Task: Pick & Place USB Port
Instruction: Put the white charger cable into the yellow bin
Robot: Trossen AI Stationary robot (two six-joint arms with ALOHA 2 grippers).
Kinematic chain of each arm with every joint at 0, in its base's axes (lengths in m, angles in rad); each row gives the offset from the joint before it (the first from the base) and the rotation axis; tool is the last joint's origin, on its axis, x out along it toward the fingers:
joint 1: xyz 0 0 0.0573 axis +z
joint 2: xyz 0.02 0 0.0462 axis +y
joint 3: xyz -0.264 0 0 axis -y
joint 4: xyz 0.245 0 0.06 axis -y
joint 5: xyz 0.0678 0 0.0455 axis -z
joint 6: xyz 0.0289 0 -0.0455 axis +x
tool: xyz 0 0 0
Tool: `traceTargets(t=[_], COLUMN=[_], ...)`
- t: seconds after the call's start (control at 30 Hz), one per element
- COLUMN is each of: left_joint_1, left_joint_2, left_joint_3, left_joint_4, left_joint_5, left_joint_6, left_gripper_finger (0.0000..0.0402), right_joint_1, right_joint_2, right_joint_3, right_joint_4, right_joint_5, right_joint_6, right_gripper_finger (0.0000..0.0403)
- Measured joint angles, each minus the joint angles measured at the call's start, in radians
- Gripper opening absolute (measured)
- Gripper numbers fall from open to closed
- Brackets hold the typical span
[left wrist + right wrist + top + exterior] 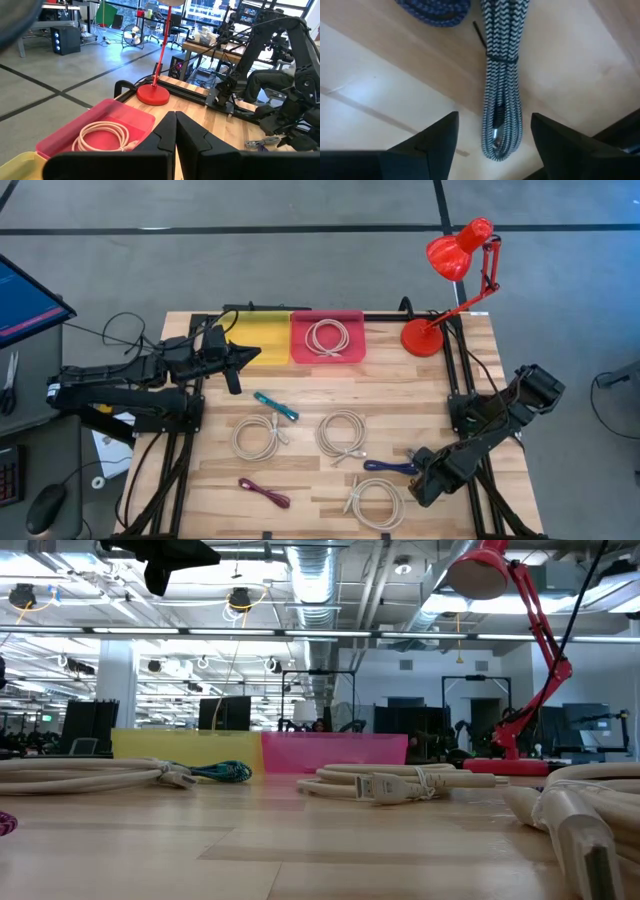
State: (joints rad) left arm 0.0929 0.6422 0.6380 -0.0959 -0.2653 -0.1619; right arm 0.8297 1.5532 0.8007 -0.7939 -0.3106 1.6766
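A black-and-white braided cable bundle (500, 90) lies flat on the wooden table beside a blue cable (435, 7). My right gripper (492, 145) is open and hovers low over the bundle's end, one finger on each side, without touching it. In the high view this gripper (420, 480) sits near the table's right near corner, next to the blue cable (390, 467). My left gripper (175, 130) is shut and empty, raised above the table by the yellow tray (262, 330). It shows high up in the low view (160, 555).
A pink tray (327, 337) holds a white cable coil. On the table lie white coils (258, 435) (343, 433) (373, 500), a teal cable (275, 405) and a purple cable (265, 493). A red desk lamp (440, 290) stands at the far right corner.
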Motion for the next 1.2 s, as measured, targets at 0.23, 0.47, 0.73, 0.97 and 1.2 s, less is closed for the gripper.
traceTargets(t=[0.23,0.47,0.73,0.97,1.2], left_joint_1=[0.000,0.000,0.000,0.000,0.000], left_joint_2=[0.000,0.000,0.000,0.000,0.000], left_joint_3=[0.000,0.000,0.000,0.000,0.000], left_joint_4=[0.000,0.000,0.000,0.000,0.000], left_joint_5=[0.000,0.000,0.000,0.000,0.000], left_joint_6=[0.000,0.000,0.000,0.000,0.000], left_gripper_finger=[0.0006,0.0006,0.0006,0.0006,0.0006], right_joint_1=[0.023,0.028,0.048,0.061,0.037], right_joint_2=[0.000,-0.001,-0.050,-0.170,-0.296], right_joint_3=[-0.021,-0.021,0.005,0.053,0.130], right_joint_4=[0.040,0.050,-0.011,-0.149,-0.366], right_joint_5=[0.002,0.011,0.069,0.131,0.288], right_joint_6=[0.015,0.015,0.015,0.026,0.026], right_gripper_finger=[0.0116,0.0016,0.0016,0.0016,0.0016])
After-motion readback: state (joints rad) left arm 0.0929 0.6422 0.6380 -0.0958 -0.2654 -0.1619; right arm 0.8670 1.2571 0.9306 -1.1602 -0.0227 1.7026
